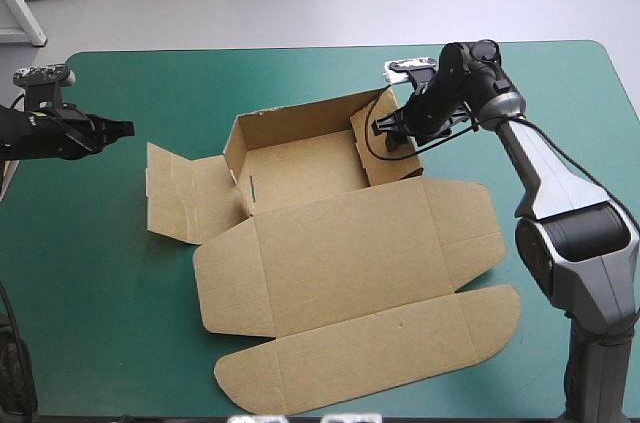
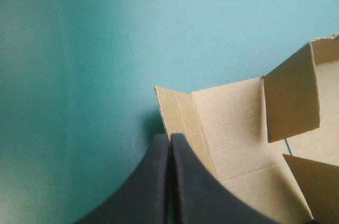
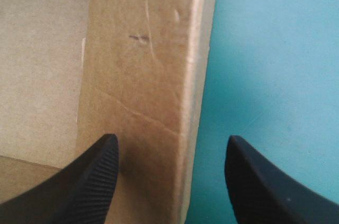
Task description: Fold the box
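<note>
Table: teal-green cover [image 1: 90,273]; brown cardboard box [image 1: 340,253] laid mid-table.
Box: back and right walls raised; left side panel and lid flat, left to be folded.
Black right gripper [image 3: 169,147]: fingers spread, right wall straddled.
Black left gripper [image 2: 169,140]: fingers pressed together, nothing held, at the left panel's edge.

The brown cut-board box [image 1: 330,243] lies before me at the middle of the teal-green tabletop [image 1: 100,293], half formed. On its far side is a shallow open tray with the far and right walls upright. Its left flap [image 1: 185,198] lies unfolded and flat. The broad lid [image 1: 350,273] spreads flat toward the near edge, with the rounded tuck flap outermost.
</note>
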Tool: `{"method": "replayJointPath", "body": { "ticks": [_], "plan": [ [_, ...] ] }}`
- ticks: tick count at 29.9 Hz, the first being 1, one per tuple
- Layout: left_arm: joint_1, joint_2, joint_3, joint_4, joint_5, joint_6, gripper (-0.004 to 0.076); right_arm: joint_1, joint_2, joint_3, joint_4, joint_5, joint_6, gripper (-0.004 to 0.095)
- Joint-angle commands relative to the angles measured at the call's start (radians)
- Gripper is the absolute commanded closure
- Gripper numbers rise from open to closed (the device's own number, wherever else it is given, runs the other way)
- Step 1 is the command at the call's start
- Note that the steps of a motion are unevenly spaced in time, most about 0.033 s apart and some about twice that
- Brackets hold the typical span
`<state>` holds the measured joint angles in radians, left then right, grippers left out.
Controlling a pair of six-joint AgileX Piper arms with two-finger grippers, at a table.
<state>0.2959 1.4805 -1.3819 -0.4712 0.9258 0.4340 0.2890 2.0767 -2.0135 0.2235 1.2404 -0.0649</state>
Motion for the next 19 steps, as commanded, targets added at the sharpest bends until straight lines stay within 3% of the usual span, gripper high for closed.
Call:
{"method": "replayJointPath", "body": {
  "ticks": [1,5,7,9,13,19],
  "plan": [
    [0.001,-0.036,-0.034,-0.041,-0.038,0.002,0.0727,0.018,-0.031,-0.021,0.009,0.006,-0.003,0.0355],
    [0.001,-0.036,-0.034,-0.045,-0.028,0.002,0.0727,0.026,-0.009,-0.021,0.014,0.006,0.003,0.0362],
    [0.001,-0.036,-0.034,-0.045,-0.028,0.002,0.0727,0.027,-0.009,-0.021,0.012,0.0,0.006,0.0417],
    [0.001,-0.036,-0.034,-0.045,-0.028,0.002,0.0727,0.027,-0.009,-0.023,0.004,-0.002,0.006,0.0542],
    [0.001,-0.036,-0.034,-0.045,-0.028,0.002,0.0727,0.027,-0.009,-0.023,-0.025,0.005,0.006,0.0921],
    [0.001,-0.036,-0.034,-0.045,-0.024,0.002,0.0727,0.027,-0.031,-0.034,-0.046,0.005,0.006,0.0917]
  ]
}}
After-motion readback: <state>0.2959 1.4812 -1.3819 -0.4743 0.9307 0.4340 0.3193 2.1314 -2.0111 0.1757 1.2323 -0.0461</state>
